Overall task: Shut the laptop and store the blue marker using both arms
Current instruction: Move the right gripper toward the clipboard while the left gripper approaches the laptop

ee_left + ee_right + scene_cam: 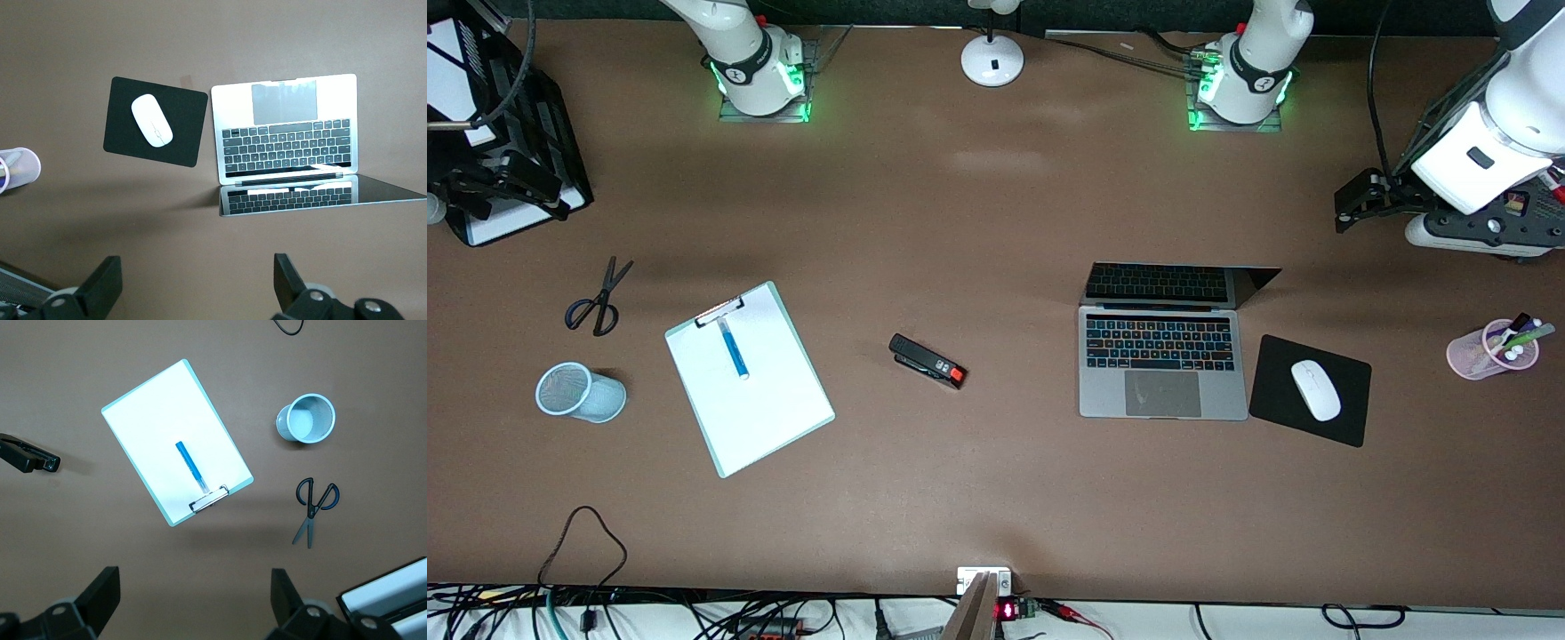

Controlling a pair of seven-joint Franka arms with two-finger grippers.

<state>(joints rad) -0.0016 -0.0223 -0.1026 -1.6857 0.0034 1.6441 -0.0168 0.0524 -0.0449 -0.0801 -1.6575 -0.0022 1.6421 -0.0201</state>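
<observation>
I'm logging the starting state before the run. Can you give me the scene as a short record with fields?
laptop: open, lid up, toward the left arm's end of the table
blue marker: lying on the clipboard
mesh cup: tipped on its side beside the clipboard
mouse: on the black pad beside the laptop
left claw: open, above the table near the laptop
right claw: open, above the table near the clipboard

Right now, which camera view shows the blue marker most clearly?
The right wrist view: the blue marker lies whole and large on the clipboard. The front view shows it smaller, also on the clipboard. The left wrist view does not show it.
</observation>
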